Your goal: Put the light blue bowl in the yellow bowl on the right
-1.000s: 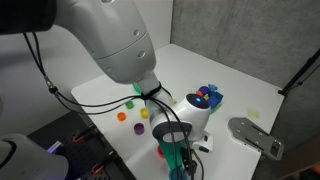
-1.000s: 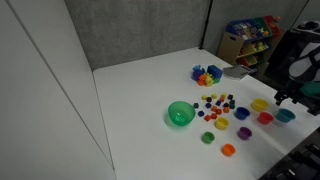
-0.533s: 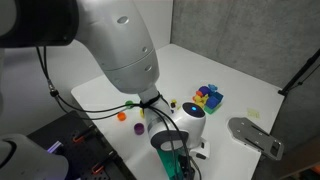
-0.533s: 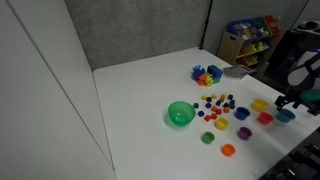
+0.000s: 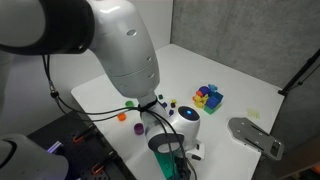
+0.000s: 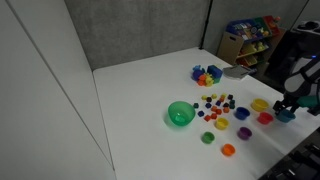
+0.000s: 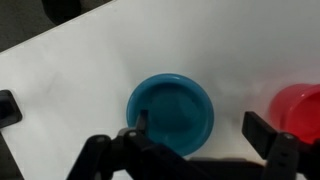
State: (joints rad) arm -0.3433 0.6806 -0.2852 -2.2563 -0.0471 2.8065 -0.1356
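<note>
The light blue bowl (image 7: 170,112) sits upright and empty on the white table, in the middle of the wrist view. My gripper (image 7: 200,128) is open just above it. One finger (image 7: 138,128) is over the bowl's left rim. The other finger (image 7: 262,130) is over bare table between this bowl and the red bowl (image 7: 300,110). In an exterior view the gripper (image 6: 286,106) hangs over the light blue bowl (image 6: 286,116) at the table's right end. The red bowl stands just left of it, beside the yellow bowl.
A larger green bowl (image 6: 180,114) stands mid-table, with several small coloured pieces and little bowls (image 6: 222,125) between it and the task bowls. A pile of coloured blocks (image 6: 207,75) lies further back. The table's edge (image 6: 300,140) is close to the gripper. The arm (image 5: 120,50) fills an exterior view.
The gripper has shifted lower onto the light blue bowl. The arm's body has hardly moved across the view. The bowls have not moved.
</note>
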